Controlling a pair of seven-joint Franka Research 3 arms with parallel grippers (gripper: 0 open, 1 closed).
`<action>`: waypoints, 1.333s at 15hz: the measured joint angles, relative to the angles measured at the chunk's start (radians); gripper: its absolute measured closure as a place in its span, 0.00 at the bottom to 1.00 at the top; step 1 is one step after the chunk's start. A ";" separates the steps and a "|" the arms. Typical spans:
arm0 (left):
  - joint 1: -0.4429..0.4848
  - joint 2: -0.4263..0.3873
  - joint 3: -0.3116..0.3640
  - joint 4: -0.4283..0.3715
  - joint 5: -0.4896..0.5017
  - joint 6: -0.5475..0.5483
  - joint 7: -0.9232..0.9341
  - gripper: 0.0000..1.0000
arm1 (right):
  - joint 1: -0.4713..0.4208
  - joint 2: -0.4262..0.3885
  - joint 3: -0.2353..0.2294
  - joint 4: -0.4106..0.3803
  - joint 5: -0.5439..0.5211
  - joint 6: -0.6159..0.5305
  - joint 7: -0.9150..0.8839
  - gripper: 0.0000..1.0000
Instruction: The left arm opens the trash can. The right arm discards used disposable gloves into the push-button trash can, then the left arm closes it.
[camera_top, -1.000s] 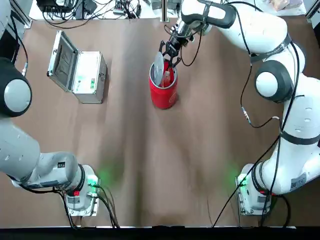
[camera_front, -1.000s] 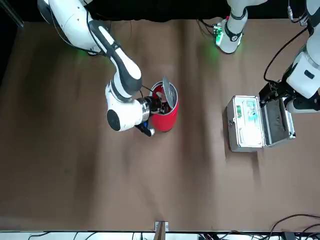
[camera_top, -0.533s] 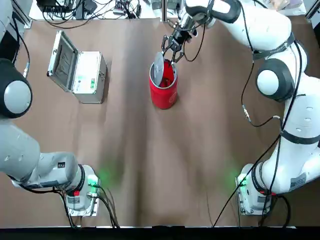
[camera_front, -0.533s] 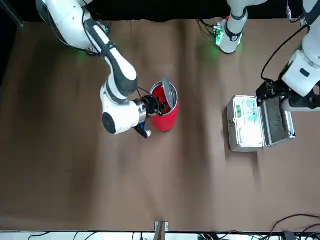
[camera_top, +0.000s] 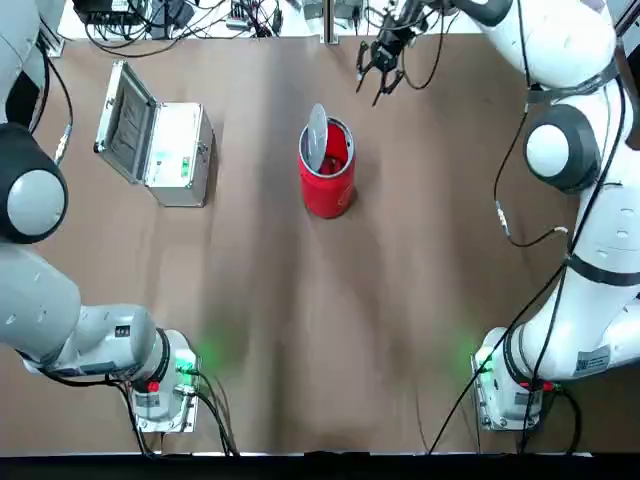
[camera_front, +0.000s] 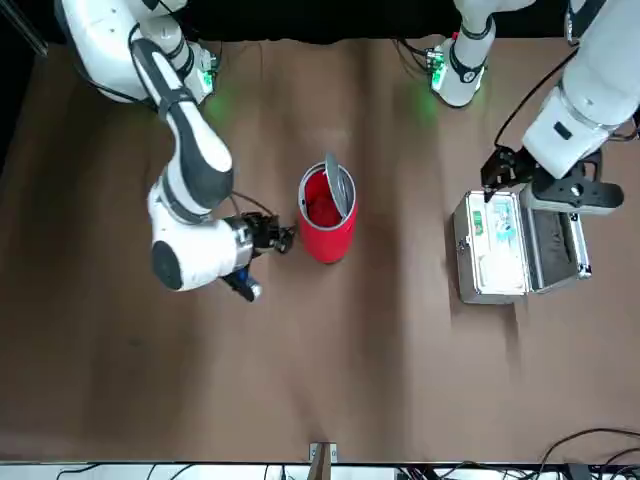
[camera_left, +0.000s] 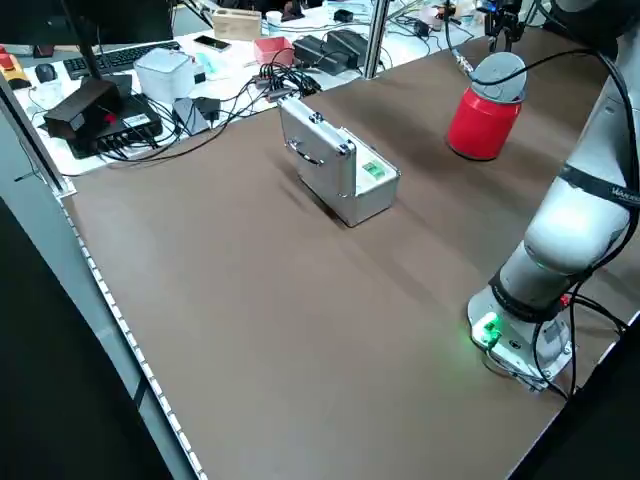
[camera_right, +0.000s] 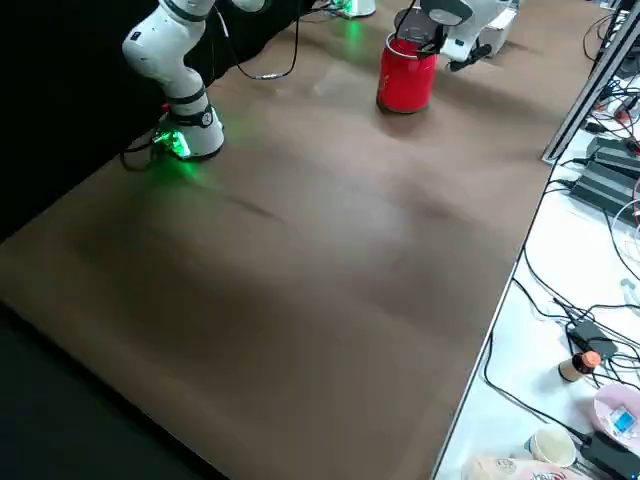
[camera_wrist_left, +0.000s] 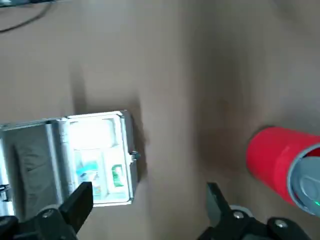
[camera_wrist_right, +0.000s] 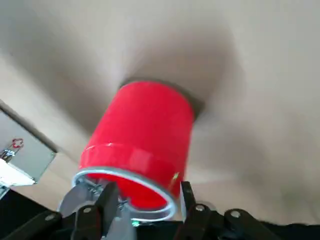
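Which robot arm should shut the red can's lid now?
Probably the left. Its gripper hovers open near the silver case, free to push the raised lid. The right gripper is closer, but that job isn't its.

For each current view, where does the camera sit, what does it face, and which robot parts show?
Top: overhead, facing down; both arms, right gripper beyond the red cylindrical can.
Front: across the table, facing the robot; both arms.
Left side: raised, looking diagonally down; parts of both arms, silver rectangular case.
Right side: raised, looking diagonally down; parts of both arms.
Left wrist: over the open case; left gripper's fingers.
Right wrist: facing the can; right gripper's fingers.
Top and front share can and case.
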 joint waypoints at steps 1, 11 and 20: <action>-0.001 0.012 -0.019 -0.003 -0.009 0.001 -0.003 0.00 | -0.025 -0.007 -0.002 0.003 -0.025 -0.008 -0.034 0.41; -0.126 0.131 -0.103 -0.007 -0.039 0.099 -0.042 0.47 | -0.343 -0.140 -0.008 0.021 -0.289 -0.134 -0.555 0.40; -0.209 0.238 -0.141 -0.009 -0.086 0.288 -0.273 0.99 | -0.490 -0.343 -0.006 0.023 -0.469 -0.152 -0.754 0.01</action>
